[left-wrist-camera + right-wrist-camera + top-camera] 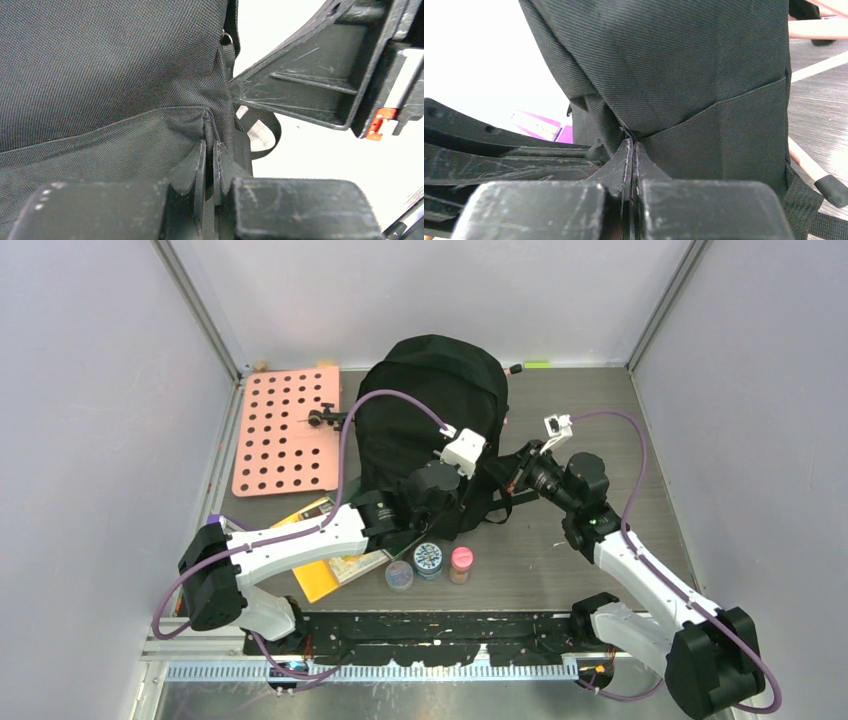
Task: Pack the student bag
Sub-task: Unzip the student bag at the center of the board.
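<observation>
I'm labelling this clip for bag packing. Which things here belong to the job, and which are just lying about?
In the job: student bag, left gripper and right gripper both pinching its fabric; probably the yellow book and three small jars, to pack.
Lying about, likely: pink pegboard.

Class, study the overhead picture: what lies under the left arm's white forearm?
A yellow book lies flat on the table, poking out on both sides of the left arm. Its middle is covered by the arm, so any title cannot be seen.
</observation>
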{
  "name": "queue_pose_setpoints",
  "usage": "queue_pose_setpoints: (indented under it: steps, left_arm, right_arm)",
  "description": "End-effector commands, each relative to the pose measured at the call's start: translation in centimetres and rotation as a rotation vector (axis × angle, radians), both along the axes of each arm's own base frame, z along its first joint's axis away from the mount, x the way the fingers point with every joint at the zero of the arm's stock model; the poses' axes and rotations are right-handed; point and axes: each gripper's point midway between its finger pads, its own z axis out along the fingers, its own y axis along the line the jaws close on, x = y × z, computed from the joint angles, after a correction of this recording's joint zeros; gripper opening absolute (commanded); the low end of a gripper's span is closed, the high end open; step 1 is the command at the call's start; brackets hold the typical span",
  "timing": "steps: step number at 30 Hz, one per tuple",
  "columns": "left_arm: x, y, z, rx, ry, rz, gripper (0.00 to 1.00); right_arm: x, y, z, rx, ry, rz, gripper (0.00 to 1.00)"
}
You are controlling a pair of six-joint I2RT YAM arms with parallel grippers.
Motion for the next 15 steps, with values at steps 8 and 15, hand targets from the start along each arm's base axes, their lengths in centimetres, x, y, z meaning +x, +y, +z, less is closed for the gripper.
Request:
queue_pose_setpoints:
  steps: [8,15]
  left_arm:
    - [0.5,2.3,0.3,0.049,-0.023,0.083,0.00]
    - [0.2,2.3,-0.2,0.066,-0.012,0.065,0.00]
  right_arm:
    - [-0.8,-1.3,7.4,0.073,-0.188,-0.059,0.01]
    - [-0.2,-1.7,10.0,0.108,-0.224,-0.102,0.01]
